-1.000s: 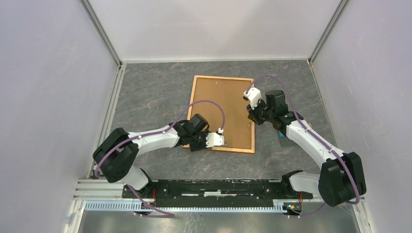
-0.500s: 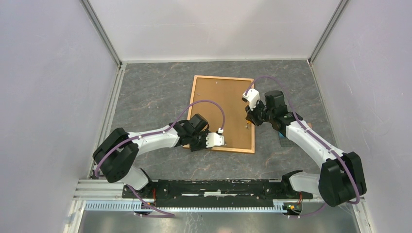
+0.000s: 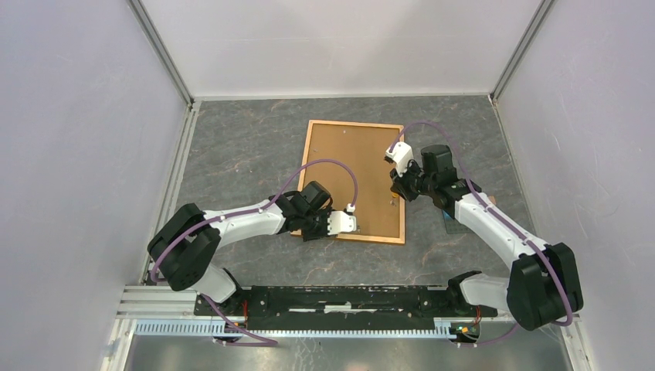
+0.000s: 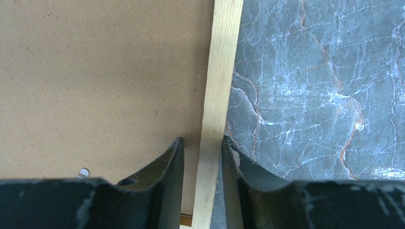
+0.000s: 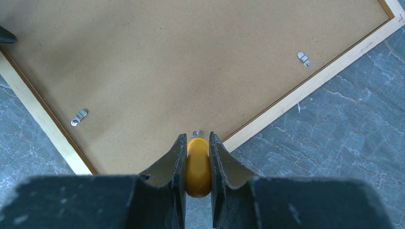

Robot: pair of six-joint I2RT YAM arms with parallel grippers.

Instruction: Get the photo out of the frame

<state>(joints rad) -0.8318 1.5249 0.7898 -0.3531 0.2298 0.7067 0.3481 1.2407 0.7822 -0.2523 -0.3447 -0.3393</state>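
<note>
Lying flat on the grey marbled desk (image 3: 247,147), the frame (image 3: 363,154) is face down. Its plain brown fibreboard back (image 4: 95,71) faces up, with the narrow wooden moulding (image 4: 219,86) running round it. The photo cannot be seen in any view; only the back of the frame is on show.

The left claw (image 4: 202,148) is at the frame's near edge, towards its left corner. Its fingers straddle the moulding, one over the fibreboard and the other on the desk side. They are drawn in on the pale wooden strip but stand loosely around it. A small metal tab (image 4: 84,171) peeks out beside the finger on the fibreboard.

The right claw (image 5: 197,140) is over the frame's right edge, roughly halfway along it, reaching in from the outer side. Its fingers are pressed onto a rounded yellow-orange piece (image 5: 197,167), which is gripped upright between them. The tip of this piece sits just short of a small metal fastener (image 5: 195,133) on the fibreboard, close to the moulding. From the wrist view I cannot tell whether the two touch.

Two more metal turn clips lie flat on the back. One (image 5: 79,117) is near the frame's near edge, and the other (image 5: 303,58) is further along the right edge. In the top view, both arms bend inward from their bases towards the frame, with purple cables (image 3: 324,164) looping above the wrists.
</note>
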